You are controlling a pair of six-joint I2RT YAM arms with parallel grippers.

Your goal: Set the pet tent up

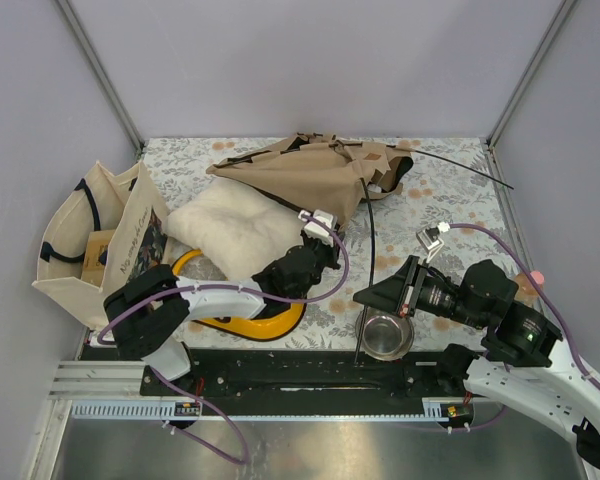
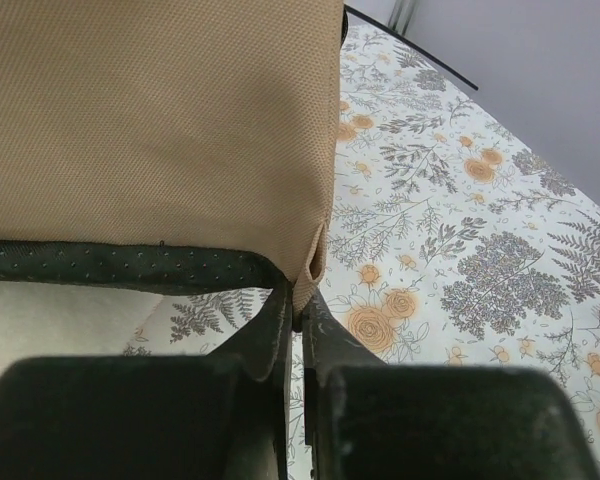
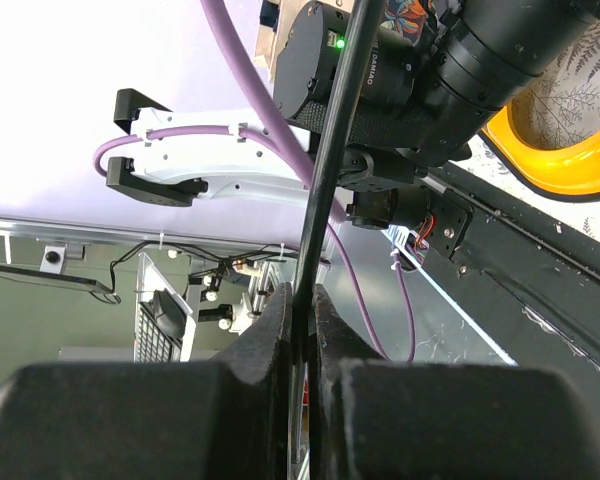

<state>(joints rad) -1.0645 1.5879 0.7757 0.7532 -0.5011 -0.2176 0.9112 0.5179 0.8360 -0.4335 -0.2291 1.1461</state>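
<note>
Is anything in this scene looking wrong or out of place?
Yes. The pet tent lies collapsed in a crumpled heap at the far side of the table, and one thin black pole sticks out loose to its right.

free: bare table (image 1: pixel 445 198) right of the pet tent (image 1: pixel 300 170), between the black pole (image 1: pixel 372 240) and right wall (image 1: pixel 570 150) | left side blocked: white cushion (image 1: pixel 235 228), tote bag (image 1: pixel 95 240) | near edge crowded: metal bowl (image 1: pixel 385 336) just beside the pole, yellow object (image 1: pixel 265 326)

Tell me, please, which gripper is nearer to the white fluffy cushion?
Left. The left gripper is just off the right edge of the cushion, pinching a corner of the pet tent. The right gripper is farther right, clamped on a thin black pole.
</note>
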